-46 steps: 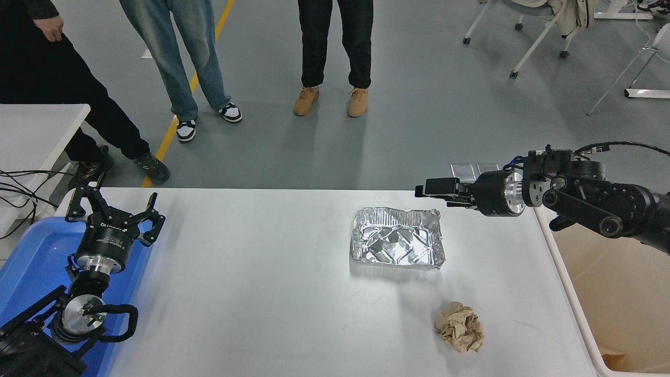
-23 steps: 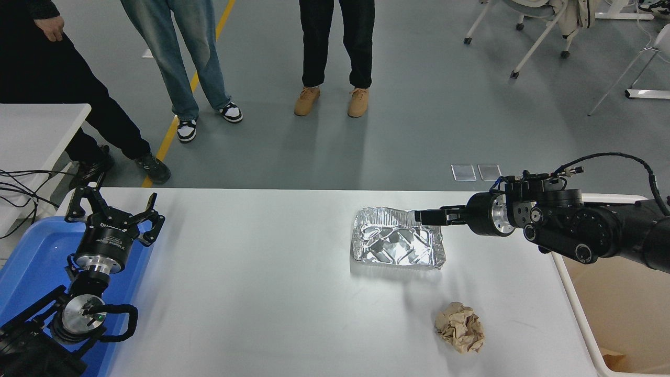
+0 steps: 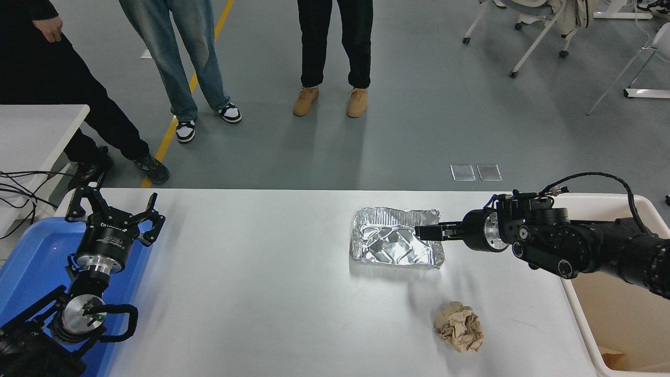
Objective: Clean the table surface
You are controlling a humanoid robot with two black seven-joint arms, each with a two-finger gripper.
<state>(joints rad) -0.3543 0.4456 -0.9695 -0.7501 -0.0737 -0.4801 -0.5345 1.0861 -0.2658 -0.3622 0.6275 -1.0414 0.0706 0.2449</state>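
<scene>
Table surface (image 3: 261, 272) white, matte; foil tray (image 3: 396, 244), paper wad (image 3: 460, 326).

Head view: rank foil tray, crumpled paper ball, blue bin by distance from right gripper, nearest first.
From the right gripper:
1. Foil tray, at the fingertips, table centre-right.
2. Crumpled paper ball, near edge, right.
3. Blue bin, far left, under the parked left gripper.

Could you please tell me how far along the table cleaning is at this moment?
Nothing looks cleared yet. The crumpled silver foil tray and the crumpled brown paper ball both lie on the white table surface. In hand: the right tool is at the tray's right rim. Left to do: both items. The left tool sits open over the blue bin.
</scene>
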